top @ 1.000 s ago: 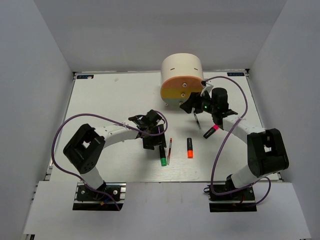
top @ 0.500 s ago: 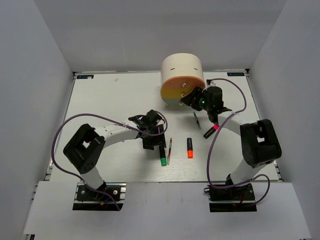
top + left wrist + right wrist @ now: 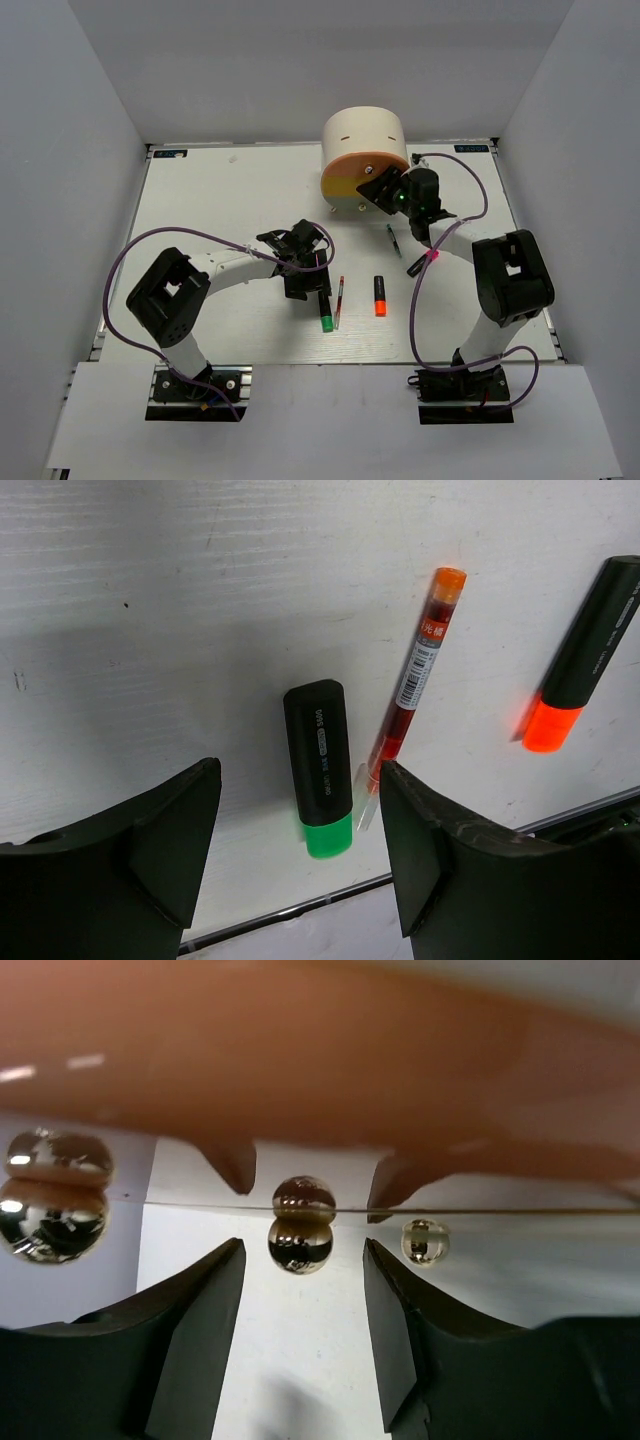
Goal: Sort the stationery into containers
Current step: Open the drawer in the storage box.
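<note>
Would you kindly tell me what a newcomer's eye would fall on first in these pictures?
First, the cream drum of drawers, its face banded orange, yellow and green, at the back of the table, with the right arm's jaws open at a shiny knob. Nearer the middle, the left arm's jaws stand open above a green-tipped highlighter lying beside a red pen.
</note>
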